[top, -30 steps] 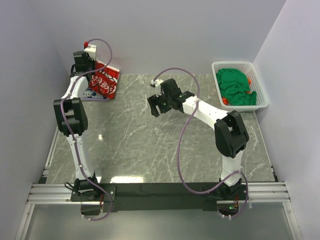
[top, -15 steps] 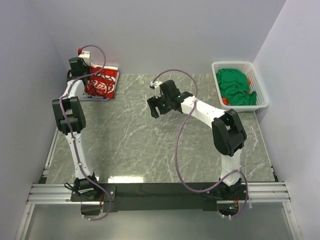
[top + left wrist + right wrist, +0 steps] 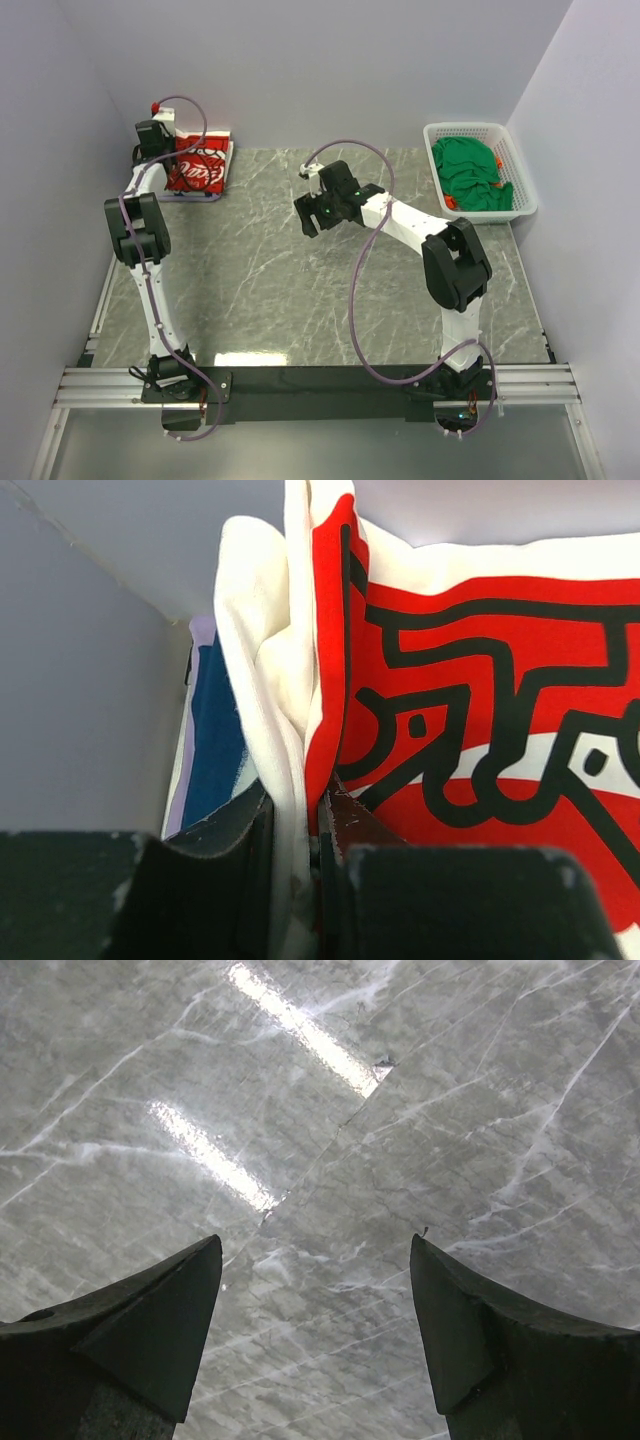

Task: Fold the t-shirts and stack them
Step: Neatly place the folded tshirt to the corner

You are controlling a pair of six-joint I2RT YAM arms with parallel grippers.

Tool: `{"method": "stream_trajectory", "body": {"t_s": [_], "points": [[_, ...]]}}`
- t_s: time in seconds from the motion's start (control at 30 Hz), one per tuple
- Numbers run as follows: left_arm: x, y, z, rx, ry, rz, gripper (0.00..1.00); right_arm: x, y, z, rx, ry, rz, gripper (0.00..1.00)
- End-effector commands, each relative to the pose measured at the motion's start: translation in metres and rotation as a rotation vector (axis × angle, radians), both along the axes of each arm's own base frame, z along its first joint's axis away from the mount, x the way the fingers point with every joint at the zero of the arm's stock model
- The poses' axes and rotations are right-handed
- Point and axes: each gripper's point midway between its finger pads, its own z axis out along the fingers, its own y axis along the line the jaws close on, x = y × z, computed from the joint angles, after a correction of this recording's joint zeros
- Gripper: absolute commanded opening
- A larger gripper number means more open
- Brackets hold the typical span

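Observation:
The white t-shirt with red print (image 3: pixel 200 166) lies folded at the table's far left corner, on top of a navy t-shirt (image 3: pixel 212 745) whose edge shows beside it. My left gripper (image 3: pixel 160 146) is shut on a fold of the white t-shirt (image 3: pixel 470 720), pinched between its fingers (image 3: pixel 240 830). Green t-shirts (image 3: pixel 470 172) fill the white basket (image 3: pixel 515 150) at the far right. My right gripper (image 3: pixel 308 212) hovers open and empty over bare marble (image 3: pixel 330 1160) in the middle of the table.
Grey walls stand close behind and to the left of the stacked shirts. The white lattice basket sits at the table's far right edge. An aluminium rail (image 3: pixel 320 385) runs along the near edge by the arm bases.
My left gripper has carried the white shirt left and down, laying it flatter onto the corner stack. The right arm has barely moved.

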Motion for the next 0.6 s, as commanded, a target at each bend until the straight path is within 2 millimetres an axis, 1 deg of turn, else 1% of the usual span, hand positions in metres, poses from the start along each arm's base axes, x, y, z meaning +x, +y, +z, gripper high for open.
{"method": "stream_trajectory", "body": {"t_s": [0.0, 0.03, 0.07, 0.17, 0.2, 0.3, 0.37, 0.4, 0.43, 0.5, 0.53, 0.57], "points": [[0.009, 0.039, 0.035, 0.067, -0.107, 0.099, 0.03, 0.006, 0.009, 0.014, 0.030, -0.027, 0.003, 0.82], [0.010, 0.041, 0.037, 0.065, -0.110, 0.102, 0.05, 0.006, 0.008, 0.014, 0.031, -0.029, 0.002, 0.82], [0.008, 0.046, 0.035, 0.066, -0.105, 0.112, 0.06, 0.005, 0.009, 0.014, 0.031, -0.027, 0.004, 0.82], [0.007, 0.055, 0.039, 0.049, -0.118, 0.120, 0.19, 0.005, 0.009, 0.015, 0.031, -0.027, 0.004, 0.82], [0.006, 0.057, 0.041, 0.044, -0.123, 0.125, 0.27, 0.004, 0.009, 0.014, 0.030, -0.024, 0.005, 0.82], [0.005, 0.064, 0.052, 0.039, -0.137, 0.128, 0.37, 0.004, 0.010, 0.016, 0.031, -0.027, 0.008, 0.82], [0.003, 0.071, 0.058, 0.041, -0.148, 0.135, 0.41, 0.006, 0.009, 0.018, 0.033, -0.029, 0.004, 0.82], [0.002, 0.073, 0.065, 0.043, -0.158, 0.136, 0.45, 0.005, 0.010, 0.017, 0.033, -0.025, 0.007, 0.82], [0.002, 0.077, 0.072, 0.045, -0.171, 0.142, 0.47, 0.005, 0.010, 0.017, 0.033, -0.025, 0.007, 0.82], [0.001, 0.084, 0.078, 0.047, -0.176, 0.148, 0.50, 0.005, 0.010, 0.017, 0.034, -0.026, 0.005, 0.82], [0.001, 0.088, 0.087, 0.057, -0.186, 0.152, 0.50, 0.005, 0.010, 0.017, 0.034, -0.024, 0.007, 0.82], [0.000, 0.092, 0.090, 0.063, -0.189, 0.155, 0.50, 0.005, 0.009, 0.016, 0.033, -0.023, 0.005, 0.82]]}}
